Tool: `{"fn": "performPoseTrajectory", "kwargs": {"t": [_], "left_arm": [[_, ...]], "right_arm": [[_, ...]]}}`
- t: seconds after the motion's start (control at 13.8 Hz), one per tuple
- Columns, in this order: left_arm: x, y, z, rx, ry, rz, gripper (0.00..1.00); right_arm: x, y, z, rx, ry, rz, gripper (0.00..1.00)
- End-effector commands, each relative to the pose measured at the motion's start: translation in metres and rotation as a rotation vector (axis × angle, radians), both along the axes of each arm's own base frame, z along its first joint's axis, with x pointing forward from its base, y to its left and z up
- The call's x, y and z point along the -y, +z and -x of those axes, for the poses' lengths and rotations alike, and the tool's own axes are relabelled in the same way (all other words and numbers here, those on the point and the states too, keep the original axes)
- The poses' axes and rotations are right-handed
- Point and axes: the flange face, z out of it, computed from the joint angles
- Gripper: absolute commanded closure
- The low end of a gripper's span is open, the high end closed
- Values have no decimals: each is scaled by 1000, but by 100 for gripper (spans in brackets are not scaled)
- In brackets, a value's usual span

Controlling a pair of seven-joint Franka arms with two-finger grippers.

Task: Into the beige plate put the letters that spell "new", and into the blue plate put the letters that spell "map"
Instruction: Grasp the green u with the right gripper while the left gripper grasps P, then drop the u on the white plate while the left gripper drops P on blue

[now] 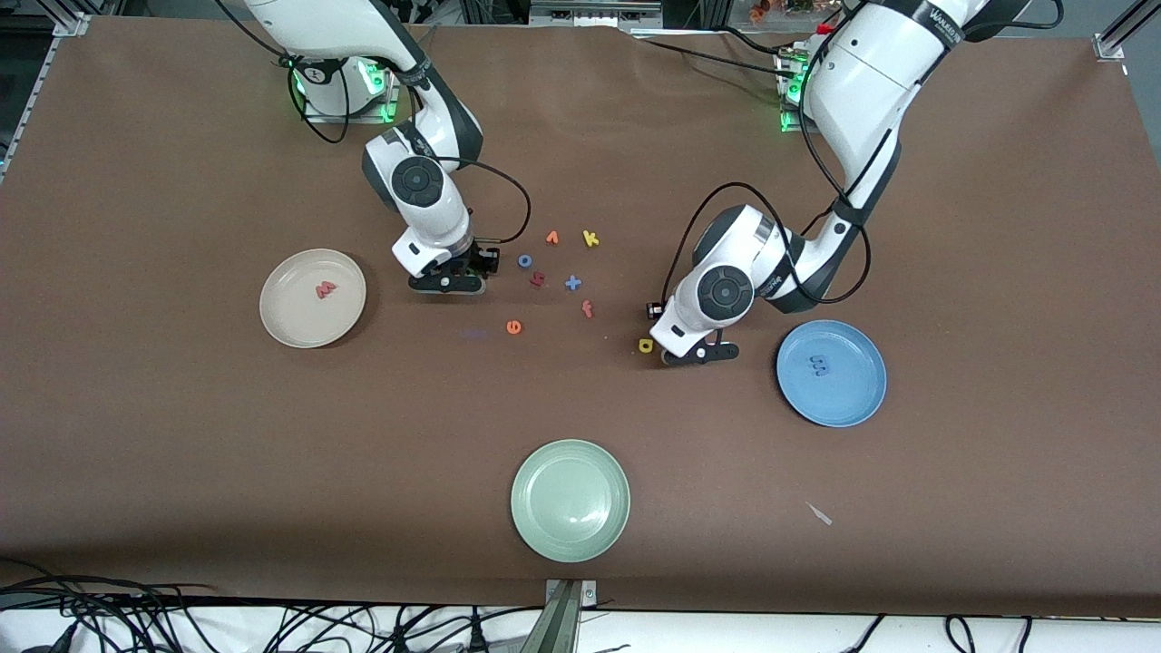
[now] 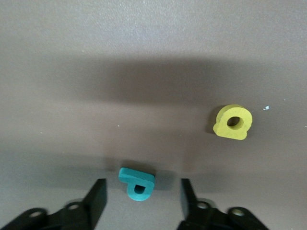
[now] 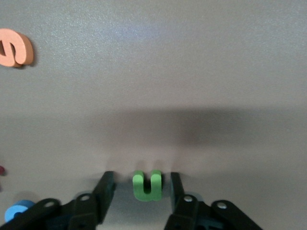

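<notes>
Between the fingers of our right gripper (image 3: 139,190), low over the brown table (image 1: 181,453), lay the small green foam n (image 3: 147,185); the fingers stood partly open, one on each side of it with a sliver of table showing, so nothing was gripped yet. We judged they straddled the letter so that a squeeze would catch its two legs squarely. Off to one side of this gripper sat the orange foam e (image 3: 16,47), and close by one finger the blue foam o (image 3: 18,211), which is no part of either word.

Our left gripper (image 2: 141,194) was likewise down at the table with its fingers apart, wider than the little teal foam p (image 2: 137,183) lying flat between them, clear of both. Ahead of it rested the yellow foam a (image 2: 232,122), untouched.

The pinkish-red foam w (image 1: 325,290) already lay in the round cream-beige plate (image 1: 281,322) beside the right gripper, and the blue foam m (image 1: 820,365) in the round blue plate (image 1: 862,404) beside the left gripper. The pale green plate (image 1: 535,517) held nothing.
</notes>
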Motion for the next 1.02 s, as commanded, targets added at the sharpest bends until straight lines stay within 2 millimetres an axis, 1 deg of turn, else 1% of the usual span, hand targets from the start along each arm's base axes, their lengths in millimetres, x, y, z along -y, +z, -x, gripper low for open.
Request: {"fn": "performPoseTrajectory", "kwargs": {"t": [0.0,0.15,0.29,0.36,0.44,0.51,0.58,0.65,0.73,0.8,0.87,0.95], "left_arm": [[-3,-2,2,16,-35,-18,41],[-2,-5,3,12,-35,-21,45],[-3,-5,4,9,-34,-22,55],[-4,-6,4,8,-33,-23,65],[-3,-6,5,8,-36,-23,71],[-2,-6,5,9,-40,-24,78],[-2,-9,6,8,-46,-29,86],[-4,-9,4,14,-54,-38,87],[-4,-8,3,15,-55,-40,87],[-3,-4,2,17,-53,-39,87],[-5,0,-1,21,-47,-40,88],[-6,6,-3,16,-48,-48,88]], "right_arm": [[-1,-1,-3,-7,-4,-4,60],[0,-1,-3,-7,-5,-4,72],[0,-1,-3,-7,-5,-4,87],[0,-1,-3,-7,-5,-4,91],[1,1,-5,-4,-5,-5,93],[3,8,-10,-12,-7,4,100],[2,23,-21,-41,-5,27,100],[7,36,-32,-88,8,63,100],[16,54,-43,-98,24,75,100],[28,67,-49,-97,56,76,100],[42,79,-55,-98,94,79,100],[62,86,-62,-113,132,87,100]]}}
